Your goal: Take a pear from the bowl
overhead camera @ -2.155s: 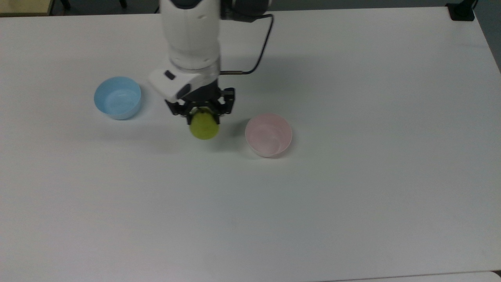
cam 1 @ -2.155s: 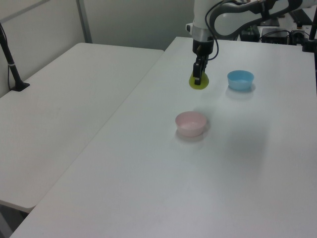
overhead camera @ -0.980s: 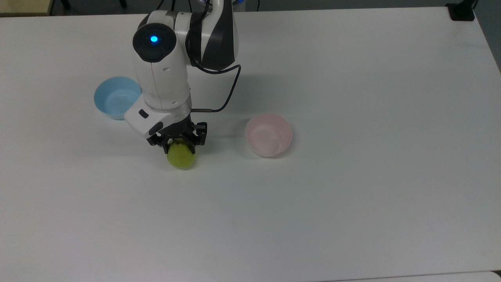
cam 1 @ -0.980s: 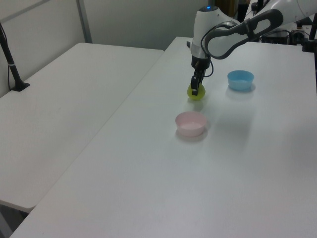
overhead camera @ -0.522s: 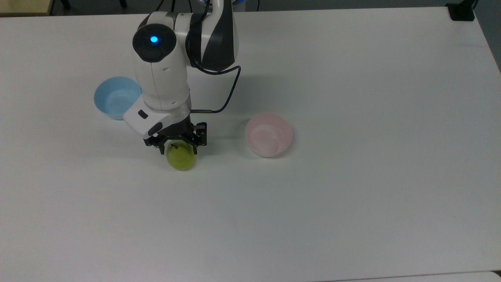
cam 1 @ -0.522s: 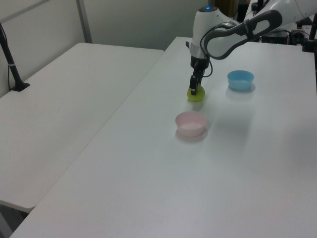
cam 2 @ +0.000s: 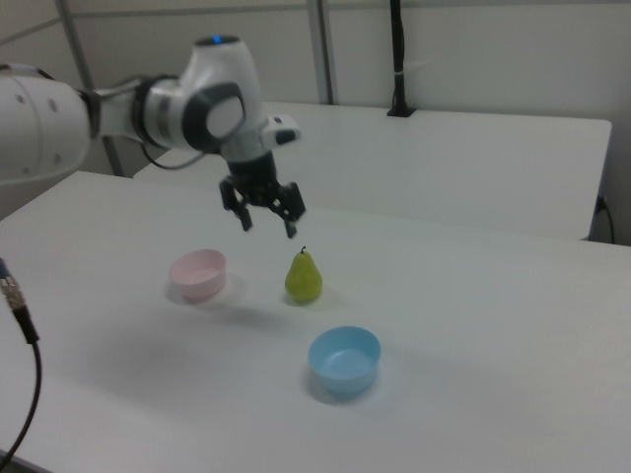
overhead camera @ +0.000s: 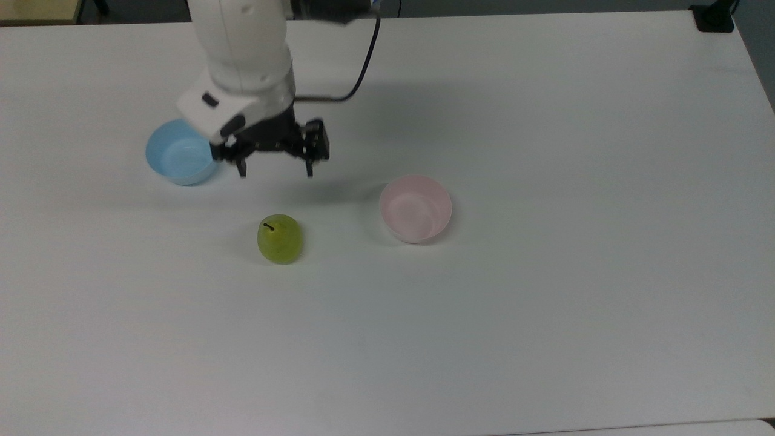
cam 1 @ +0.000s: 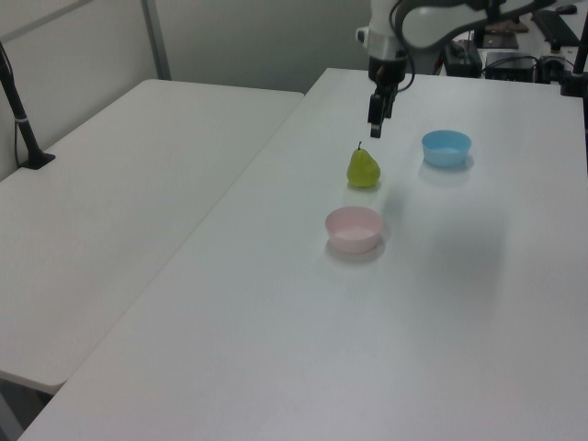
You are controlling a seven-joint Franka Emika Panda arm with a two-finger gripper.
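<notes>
The yellow-green pear (overhead camera: 280, 238) (cam 1: 363, 168) (cam 2: 304, 277) stands upright on the white table, stem up, between the two bowls. The pale pink bowl (overhead camera: 415, 209) (cam 1: 354, 229) (cam 2: 198, 274) sits empty to the top view's right of it. My gripper (overhead camera: 276, 170) (cam 1: 375, 129) (cam 2: 268, 224) hangs open in the air above the pear, holding nothing, its fingers spread wide and clear of the fruit.
A light blue bowl (overhead camera: 181, 151) (cam 1: 446, 147) (cam 2: 344, 361) sits empty at the top view's left, close to the arm's wrist. The white table (overhead camera: 545, 303) stretches bare toward the top view's right and bottom. A second table (cam 1: 110, 184) adjoins it in the left view.
The gripper carried the pear away from the pink bowl, set it on the table, opened, and has now risen above it. The pear stays standing where it was released.
</notes>
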